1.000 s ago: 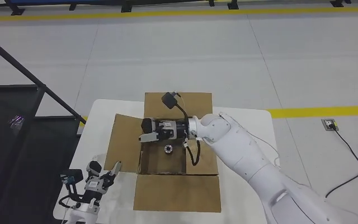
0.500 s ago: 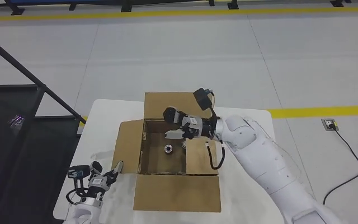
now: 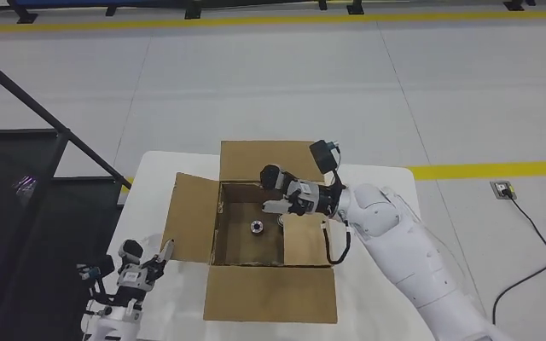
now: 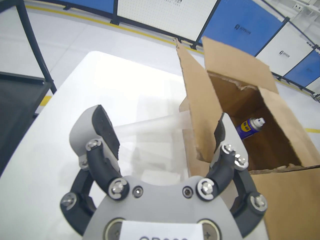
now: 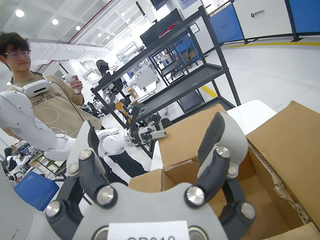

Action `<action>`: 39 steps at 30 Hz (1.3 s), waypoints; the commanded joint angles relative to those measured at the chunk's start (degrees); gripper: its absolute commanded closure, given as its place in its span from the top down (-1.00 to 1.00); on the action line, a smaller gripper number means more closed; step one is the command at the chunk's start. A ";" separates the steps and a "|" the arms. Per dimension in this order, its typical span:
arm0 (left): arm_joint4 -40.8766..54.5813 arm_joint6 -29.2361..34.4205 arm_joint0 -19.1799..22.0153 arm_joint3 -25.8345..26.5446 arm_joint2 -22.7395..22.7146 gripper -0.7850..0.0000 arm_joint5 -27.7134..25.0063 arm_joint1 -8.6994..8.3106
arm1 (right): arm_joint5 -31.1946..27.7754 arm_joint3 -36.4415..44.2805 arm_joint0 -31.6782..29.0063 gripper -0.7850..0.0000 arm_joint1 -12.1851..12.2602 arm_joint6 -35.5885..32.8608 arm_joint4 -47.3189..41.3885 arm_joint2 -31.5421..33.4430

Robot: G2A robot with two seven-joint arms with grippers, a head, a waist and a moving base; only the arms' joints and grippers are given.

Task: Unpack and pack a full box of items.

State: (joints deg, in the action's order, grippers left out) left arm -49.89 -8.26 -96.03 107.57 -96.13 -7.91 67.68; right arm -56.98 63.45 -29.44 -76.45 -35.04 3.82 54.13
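In the top view, the right hand (image 3: 271,191) hangs over the open cardboard box (image 3: 192,217) near its far wall. Its two fingers are spread wide and nothing is between them. On the box floor, below this hand and a little toward the robot, a spray can (image 3: 256,227) shows its round top. The left hand (image 3: 149,256) sits low over the white worktop (image 3: 375,183), well apart from the right hand. The box's outspread side flap lies just ahead of its fingertips. Its fingers are also parted and empty.

In the left wrist view, the left hand (image 4: 163,131) is spread wide with a see-through item on the worktop (image 4: 100,88) and part of the box flap showing between the pads. One finger (image 4: 222,136) stands just beside the edge of the box (image 4: 240,63) flap; whether they touch cannot be told. Beyond that finger, down inside the box, the blue spray can (image 4: 250,126) leans with its white cap pointing away from the hand.

In the right wrist view, the right hand (image 5: 155,138) is wide open and empty, poised above the box (image 5: 287,138) with the cardboard walls just under its fingers. Past the box's flap, the left hand (image 5: 156,134) shows farther off.
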 commanded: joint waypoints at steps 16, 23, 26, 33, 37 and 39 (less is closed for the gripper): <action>4.92 20.83 3.49 16.06 9.81 1.00 -5.91 -0.07 | 0.84 18.54 -17.35 1.00 7.06 -1.74 7.94 20.40; 1.15 24.83 12.68 9.28 21.95 1.00 -1.50 1.04 | 0.80 19.81 -19.19 1.00 7.42 -1.09 8.45 21.99; 1.15 24.83 12.68 9.28 21.95 1.00 -1.50 1.04 | 0.80 19.81 -19.19 1.00 7.42 -1.09 8.45 21.99; 1.15 24.83 12.68 9.28 21.95 1.00 -1.50 1.04 | 0.80 19.81 -19.19 1.00 7.42 -1.09 8.45 21.99; 3.29 25.55 12.88 7.99 22.45 1.00 -1.41 1.16 | 2.21 20.53 -19.68 1.00 7.44 0.49 8.20 22.30; 6.36 28.36 14.58 6.37 23.17 1.00 -0.85 1.33 | 2.62 20.90 -20.14 1.00 7.60 1.70 7.95 22.92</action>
State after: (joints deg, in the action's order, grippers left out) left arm -45.78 18.05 -82.56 115.00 -73.48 -8.90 68.91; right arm -54.58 84.18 -49.33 -68.96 -34.05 11.93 76.68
